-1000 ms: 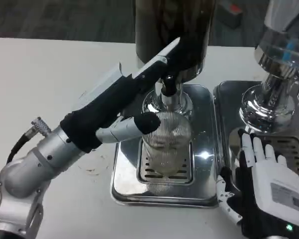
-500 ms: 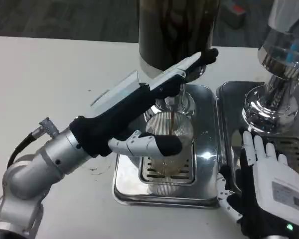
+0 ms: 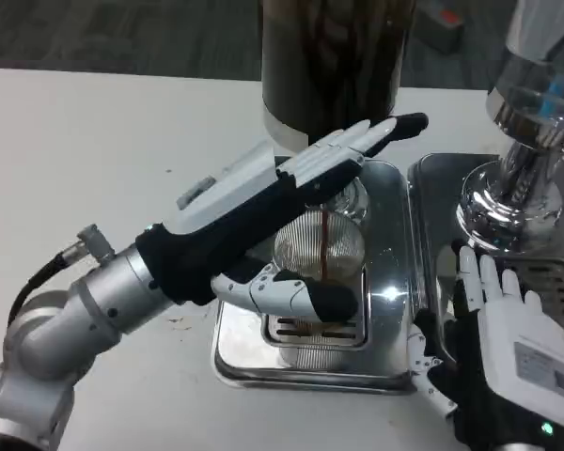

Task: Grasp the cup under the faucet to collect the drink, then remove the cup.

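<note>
A clear ribbed cup stands on the grate of the steel drip tray, under the faucet of the dark drink dispenser. A thin brown stream falls into the cup, and brown liquid shows at its bottom. My left hand reaches over the cup with its fingers stretched flat across the faucet toward the right. Its thumb lies across the cup's front; whether it touches the glass is unclear. The faucet itself is mostly hidden by the hand. My right hand rests low at the right, fingers apart, holding nothing.
A second chrome dispenser stands at the right on its own steel tray, close behind my right hand. White tabletop spreads to the left of the trays.
My left hand swung rightward over the faucet, fingers reaching farther past it, and its thumb dropped across the cup's front. A brown stream started and liquid gathers in the cup. The right hand stayed put.
</note>
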Motion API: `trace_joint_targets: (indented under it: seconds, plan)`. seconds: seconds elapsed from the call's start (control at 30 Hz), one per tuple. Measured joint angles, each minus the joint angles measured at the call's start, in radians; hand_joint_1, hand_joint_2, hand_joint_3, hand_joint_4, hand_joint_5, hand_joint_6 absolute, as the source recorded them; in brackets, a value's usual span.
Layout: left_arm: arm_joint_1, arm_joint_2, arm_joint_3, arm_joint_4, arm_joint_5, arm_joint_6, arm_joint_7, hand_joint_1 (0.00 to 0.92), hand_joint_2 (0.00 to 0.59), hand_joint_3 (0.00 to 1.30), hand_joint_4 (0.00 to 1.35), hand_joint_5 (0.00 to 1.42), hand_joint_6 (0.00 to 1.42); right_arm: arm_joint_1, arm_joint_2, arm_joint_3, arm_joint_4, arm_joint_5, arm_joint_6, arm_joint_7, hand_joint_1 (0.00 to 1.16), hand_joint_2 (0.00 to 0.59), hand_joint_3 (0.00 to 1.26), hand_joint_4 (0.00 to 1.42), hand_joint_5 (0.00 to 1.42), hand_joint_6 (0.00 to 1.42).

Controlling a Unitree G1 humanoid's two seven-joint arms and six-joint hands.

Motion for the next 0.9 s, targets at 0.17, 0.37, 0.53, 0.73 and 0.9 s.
trace_joint_targets:
  seconds: [0.17, 0.37, 0.53, 0.73, 0.9]
  plan:
    - [0.000, 0.005, -0.004, 0.001, 0.000, -0.002, 0.008, 0.000, 0.099, 0.00, 0.00, 0.00, 0.00, 0.001, 0.014, -0.027, -0.048, 0.130, -0.047, 0.010, 0.40, 0.485, 0.00, 0.00, 0.00, 0.00]
    - [0.000, 0.008, -0.006, 0.001, 0.001, -0.003, 0.017, 0.000, 0.099, 0.00, 0.00, 0.00, 0.00, -0.011, 0.004, -0.128, -0.030, 0.459, -0.174, 0.086, 0.44, 0.341, 0.00, 0.00, 0.00, 0.00]
    - [0.000, 0.008, -0.005, 0.002, 0.001, -0.003, 0.024, 0.000, 0.099, 0.00, 0.00, 0.00, 0.00, -0.033, -0.008, -0.153, 0.006, 0.591, -0.240, 0.128, 0.54, 0.269, 0.00, 0.00, 0.00, 0.00]
    - [0.000, 0.009, -0.005, 0.004, 0.001, -0.003, 0.031, 0.000, 0.101, 0.00, 0.00, 0.00, 0.00, -0.061, -0.019, -0.163, 0.054, 0.673, -0.288, 0.162, 0.67, 0.214, 0.00, 0.00, 0.00, 0.00]
    - [0.000, 0.010, -0.003, 0.011, 0.001, -0.004, 0.041, 0.000, 0.107, 0.00, 0.00, 0.00, 0.00, -0.109, -0.022, -0.160, 0.104, 0.690, -0.294, 0.176, 0.68, 0.216, 0.00, 0.00, 0.00, 0.00]
